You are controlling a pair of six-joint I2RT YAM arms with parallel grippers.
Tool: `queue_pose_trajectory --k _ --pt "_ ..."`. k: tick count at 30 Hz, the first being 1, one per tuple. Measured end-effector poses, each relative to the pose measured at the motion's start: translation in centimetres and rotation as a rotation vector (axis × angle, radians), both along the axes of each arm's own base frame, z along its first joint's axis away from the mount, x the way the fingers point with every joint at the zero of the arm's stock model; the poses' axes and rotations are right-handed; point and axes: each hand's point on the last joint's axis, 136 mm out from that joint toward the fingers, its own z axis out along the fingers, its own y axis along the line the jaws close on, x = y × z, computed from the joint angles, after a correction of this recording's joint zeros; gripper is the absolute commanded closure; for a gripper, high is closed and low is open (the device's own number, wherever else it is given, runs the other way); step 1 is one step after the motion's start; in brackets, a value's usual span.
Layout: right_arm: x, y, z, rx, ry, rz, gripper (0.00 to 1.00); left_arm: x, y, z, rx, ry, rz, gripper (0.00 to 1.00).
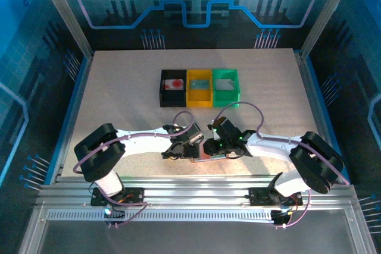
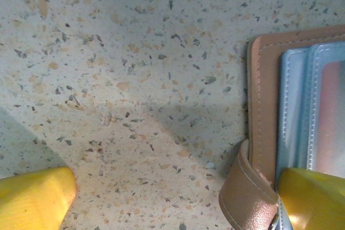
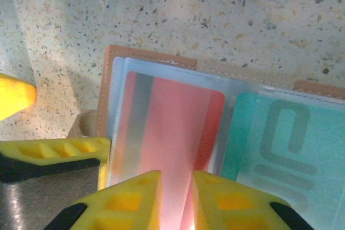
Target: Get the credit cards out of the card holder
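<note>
The left gripper (image 2: 172,200) stands released, fingers (image 2: 35,197) spread wide, one set on the end of the card holder (image 2: 264,106), which lies open by the middle of the desk's (image 2: 135,52) near edge. The red card (image 3: 172,117) points its long axis straight into the right gripper (image 3: 177,200) — fingers a slit apart over its edge, and I cannot tell if they pinch it — with the teal card (image 3: 285,149) beside it.

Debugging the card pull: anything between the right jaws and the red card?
Only the clear pocket of the card holder, covering the red card. The right gripper has its jaws narrowly apart at the card's near edge, nothing else between. The left gripper rests on the holder beside it.
</note>
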Motion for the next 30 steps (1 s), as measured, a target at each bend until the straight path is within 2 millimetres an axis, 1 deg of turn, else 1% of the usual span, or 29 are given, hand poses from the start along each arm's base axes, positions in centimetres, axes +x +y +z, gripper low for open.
queue_pose_trajectory --k 3,5,9,12,15,19,24,28,30 --pt "0.0 -0.2 0.4 0.002 -0.008 0.001 0.78 0.1 -0.1 0.1 -0.001 -0.001 0.000 0.01" --pt "0.3 -0.5 1.1 0.012 -0.017 -0.008 0.78 0.1 -0.2 0.3 -0.007 -0.007 0.000 0.01" --pt "1.7 -2.0 2.8 0.031 -0.061 -0.051 0.78 0.2 -0.4 1.0 -0.027 -0.021 -0.005 0.01" --pt "2.7 -3.5 3.3 0.029 -0.075 -0.093 0.80 0.2 -0.6 1.4 -0.043 -0.026 -0.013 0.01" --pt "3.3 -5.0 3.0 0.021 -0.066 -0.127 0.82 0.0 -1.6 1.9 -0.086 -0.024 -0.036 0.01" --pt "3.0 -6.4 2.0 -0.003 -0.037 -0.144 0.85 0.1 -2.4 3.5 -0.136 -0.046 -0.053 0.01" --pt "2.6 -7.1 1.1 -0.012 -0.013 -0.145 0.87 0.9 -4.0 6.3 -0.231 -0.100 -0.059 0.01" --pt "2.3 -7.4 0.3 -0.017 0.012 -0.149 0.88 1.4 -5.3 7.1 -0.288 -0.117 -0.063 0.01" --pt "2.2 -7.5 0.0 -0.019 0.020 -0.148 0.89 1.5 -5.7 7.2 -0.304 -0.119 -0.062 0.01"
